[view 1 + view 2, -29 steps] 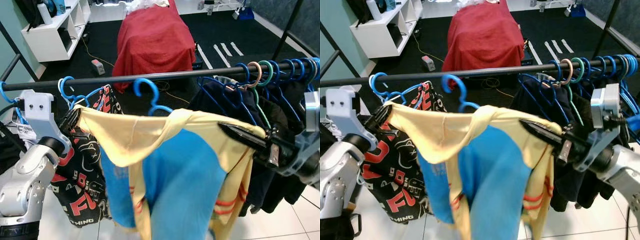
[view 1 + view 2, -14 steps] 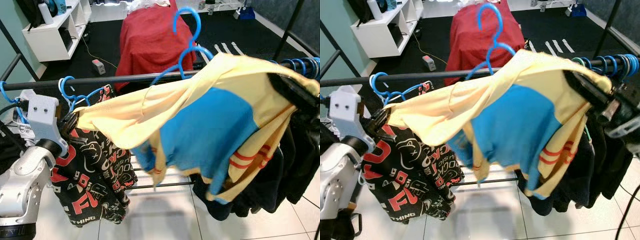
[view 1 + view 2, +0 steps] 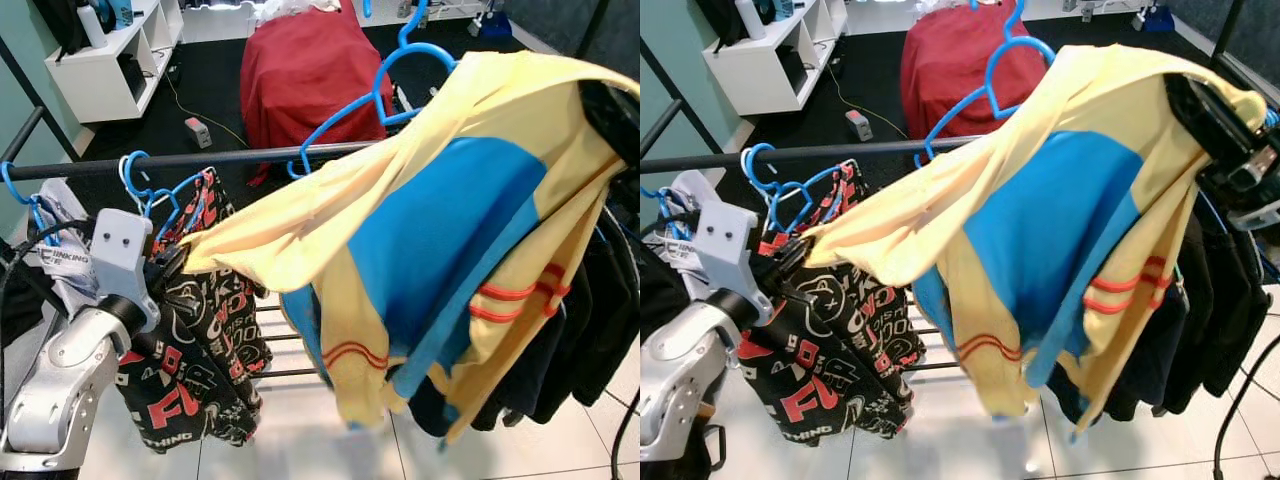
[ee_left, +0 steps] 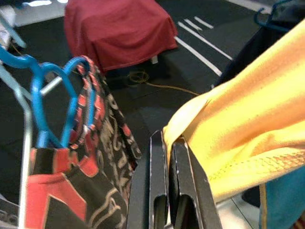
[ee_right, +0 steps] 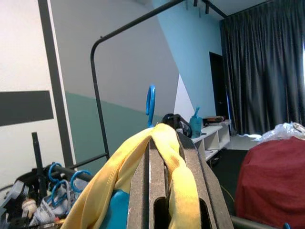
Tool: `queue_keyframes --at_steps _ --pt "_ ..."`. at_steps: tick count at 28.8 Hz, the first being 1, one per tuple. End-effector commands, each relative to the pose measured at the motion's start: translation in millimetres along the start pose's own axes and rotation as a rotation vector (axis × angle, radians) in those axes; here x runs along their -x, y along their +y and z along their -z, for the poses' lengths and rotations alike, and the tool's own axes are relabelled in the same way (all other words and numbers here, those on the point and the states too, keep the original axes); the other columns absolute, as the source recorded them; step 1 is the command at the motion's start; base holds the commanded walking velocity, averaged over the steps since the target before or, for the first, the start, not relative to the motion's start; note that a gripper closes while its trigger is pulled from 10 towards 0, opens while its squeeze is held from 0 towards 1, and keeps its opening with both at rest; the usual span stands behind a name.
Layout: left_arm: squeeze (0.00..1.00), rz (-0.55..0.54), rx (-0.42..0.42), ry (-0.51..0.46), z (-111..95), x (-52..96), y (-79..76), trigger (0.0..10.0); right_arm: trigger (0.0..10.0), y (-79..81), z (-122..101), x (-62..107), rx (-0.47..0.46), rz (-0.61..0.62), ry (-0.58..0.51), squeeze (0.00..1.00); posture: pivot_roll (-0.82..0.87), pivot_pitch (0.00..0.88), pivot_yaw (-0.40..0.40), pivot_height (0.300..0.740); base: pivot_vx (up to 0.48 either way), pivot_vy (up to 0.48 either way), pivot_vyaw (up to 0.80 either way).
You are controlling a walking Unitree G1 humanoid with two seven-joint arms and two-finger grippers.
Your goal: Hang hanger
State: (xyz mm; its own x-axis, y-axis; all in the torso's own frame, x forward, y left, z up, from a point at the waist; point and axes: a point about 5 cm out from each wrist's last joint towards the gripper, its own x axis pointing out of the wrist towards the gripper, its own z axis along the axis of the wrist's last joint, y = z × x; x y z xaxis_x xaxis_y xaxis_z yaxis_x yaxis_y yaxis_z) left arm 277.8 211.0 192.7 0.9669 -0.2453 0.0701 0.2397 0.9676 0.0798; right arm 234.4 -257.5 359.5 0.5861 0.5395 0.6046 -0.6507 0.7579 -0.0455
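Note:
A blue hanger (image 3: 345, 105) carries a yellow shirt with a blue front (image 3: 440, 220), tilted steeply with its right side high. The hanger's hook (image 3: 1012, 25) stands well above the black rail (image 3: 230, 157) and touches nothing. My left gripper (image 3: 178, 257) is shut on the shirt's low left shoulder, just below the rail; in the left wrist view the fingers (image 4: 157, 157) pinch yellow cloth. My right gripper (image 3: 1185, 92) is shut on the raised right shoulder; yellow fabric drapes over its fingers (image 5: 143, 191).
A black printed shirt (image 3: 200, 340) hangs on blue hangers (image 3: 135, 180) at the rail's left. Dark garments (image 3: 590, 330) crowd the right end. A red-covered piece of furniture (image 3: 310, 70) and a white shelf (image 3: 110, 60) stand behind. The rack's lower bar (image 3: 290, 372) crosses above white tiles.
My right gripper has lifted the shirt's right shoulder high, and the hanger hook has risen from rail level to well above it. My left gripper has dropped slightly and moved right.

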Motion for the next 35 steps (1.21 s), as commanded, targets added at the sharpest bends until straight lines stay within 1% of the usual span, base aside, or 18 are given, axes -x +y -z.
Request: queue_keyframes --at_steps 1,3,4,5,6,7,8,11,12,15,16,18,20,21,26,27,32,35 --pt "0.00 -0.021 0.039 0.123 24 9.1 6.2 0.0 10.0 -5.1 -41 11.3 0.089 0.065 -0.231 0.00 -0.05 0.144 0.095 0.740 0.000 0.000 0.00" --pt "0.00 -0.021 0.039 0.123 24 9.1 6.2 0.0 10.0 -5.1 -41 11.3 0.089 0.065 -0.231 0.00 -0.05 0.144 0.095 0.740 0.000 0.000 0.00" --pt "0.00 0.044 0.086 0.096 19 8.3 -1.8 0.0 10.0 0.2 -31 9.3 0.077 0.024 -0.173 0.00 -0.05 0.143 0.095 0.740 0.000 0.000 0.00" --pt "0.00 0.044 0.086 0.096 19 8.3 -1.8 0.0 10.0 0.2 -31 9.3 0.077 0.024 -0.173 0.00 -0.05 0.143 0.095 0.740 0.000 0.000 0.00" --pt "0.00 0.111 0.149 0.051 11 6.7 -9.1 0.0 10.0 8.3 -15 7.3 0.067 -0.030 -0.087 0.00 -0.05 0.143 0.095 0.740 0.000 0.000 0.00" --pt "0.00 0.111 0.149 0.051 11 6.7 -9.1 0.0 10.0 8.3 -15 7.3 0.067 -0.030 -0.087 0.00 -0.05 0.143 0.095 0.740 0.000 0.000 0.00" --pt "0.00 0.177 0.230 -0.031 -5 4.6 -10.5 8.2 10.0 23.8 8 9.8 0.034 -0.139 0.040 0.00 -0.05 0.143 0.095 0.740 0.000 0.000 0.00" --pt "0.00 0.177 0.230 -0.031 -5 4.6 -10.5 8.2 10.0 23.8 8 9.8 0.034 -0.139 0.040 0.00 -0.05 0.143 0.095 0.740 0.000 0.000 0.00" --pt "0.00 0.219 0.280 -0.089 -16 4.1 -10.5 10.0 10.0 34.9 23 13.1 0.002 -0.213 0.118 0.00 -0.05 0.143 0.095 0.740 0.000 0.000 0.00" --pt "0.00 0.271 0.321 -0.159 -32 5.5 -1.5 10.0 10.0 43.1 32 17.8 -0.036 -0.271 0.165 0.00 -0.05 0.143 0.096 0.740 0.000 0.000 0.00" --pt "1.00 0.325 0.332 -0.208 -44 8.5 6.7 10.0 10.0 47.9 36 21.0 -0.068 -0.308 0.183 0.00 -0.05 0.142 0.095 0.740 0.000 0.000 0.00" --pt "1.00 0.389 0.316 -0.235 -54 12.6 10.9 10.0 10.0 49.6 37 22.5 -0.083 -0.322 0.186 0.00 -0.05 0.141 0.096 0.740 0.000 0.000 0.00" --pt "1.00 0.389 0.316 -0.235 -54 12.6 10.9 10.0 10.0 49.6 37 22.5 -0.083 -0.322 0.186 0.00 -0.05 0.141 0.096 0.740 0.000 0.000 0.00" --pt "1.00 0.458 0.307 -0.252 -63 17.5 13.4 10.0 10.0 51.6 38 23.3 -0.098 -0.338 0.186 0.00 -0.06 0.140 0.097 0.740 0.000 0.000 0.00" --pt "1.00 0.590 0.310 -0.256 -71 26.8 12.6 10.0 10.0 55.1 38 23.7 -0.114 -0.363 0.186 0.00 -0.05 0.139 0.097 0.740 0.000 0.000 0.00" --pt "1.00 0.670 0.304 -0.230 -72 35.6 13.2 10.0 10.0 57.0 36 23.6 -0.121 -0.380 0.174 0.00 -0.05 0.139 0.099 0.740 0.000 0.000 0.00" --pt "1.00 0.723 0.291 -0.209 -73 42.8 14.6 10.0 10.0 58.7 33 23.6 -0.127 -0.396 0.159 0.00 -0.05 0.138 0.101 0.740 0.000 0.000 0.00" --pt "1.00 0.741 0.310 -0.228 -78 44.8 17.1 10.0 10.0 69.0 31 24.7 -0.173 -0.481 0.131 0.00 -0.05 0.135 0.106 0.740 0.000 0.000 0.00"
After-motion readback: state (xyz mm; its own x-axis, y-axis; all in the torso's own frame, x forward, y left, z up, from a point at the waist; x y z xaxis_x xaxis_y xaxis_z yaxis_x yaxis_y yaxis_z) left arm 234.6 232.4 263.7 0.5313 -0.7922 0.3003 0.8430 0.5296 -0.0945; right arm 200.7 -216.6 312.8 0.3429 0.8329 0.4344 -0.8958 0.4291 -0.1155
